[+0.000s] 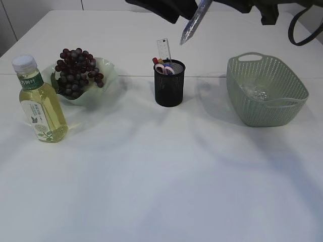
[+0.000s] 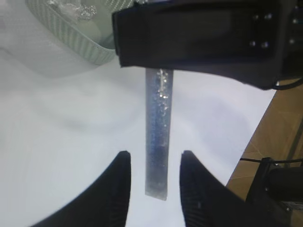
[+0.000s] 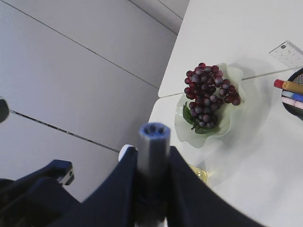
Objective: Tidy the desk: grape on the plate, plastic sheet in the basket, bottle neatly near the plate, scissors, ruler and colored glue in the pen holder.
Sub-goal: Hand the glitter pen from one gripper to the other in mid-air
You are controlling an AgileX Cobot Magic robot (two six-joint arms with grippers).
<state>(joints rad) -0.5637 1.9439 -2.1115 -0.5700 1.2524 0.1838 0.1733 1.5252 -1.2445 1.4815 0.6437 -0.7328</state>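
While the right gripper (image 3: 152,182) clamps its two dark fingers (image 3: 124,189) on the glitter glue tube (image 3: 152,156), the tube's end sticks out past the fingertips toward the camera in the right wrist view, showing a plain blue end. From the exterior view the same tube (image 1: 194,22) hangs high above the table, tilted, its lower tip pointing down and left toward the pen holder (image 1: 169,83) but well above it.

The left gripper (image 2: 152,187) stands with its jaws apart. In the left wrist view the tube (image 2: 157,137) runs straight down from the right gripper's dark body and ends between the left fingertips (image 2: 118,184); white table shows on either side of the tube, so the left fingers do not touch it.

The black mesh pen holder sits mid-table with the clear ruler (image 1: 164,50) standing up in it, and pink and blue handles beside a red tip, which I take for the scissors (image 1: 164,68). The grapes (image 1: 76,72) lie on the pale green plate (image 1: 108,70) at the left, and the bottle (image 1: 40,101) stands upright just in front of and left of the plate. The green basket (image 1: 267,91) rests at the right, with the crumpled plastic sheet (image 1: 255,92) inside it.
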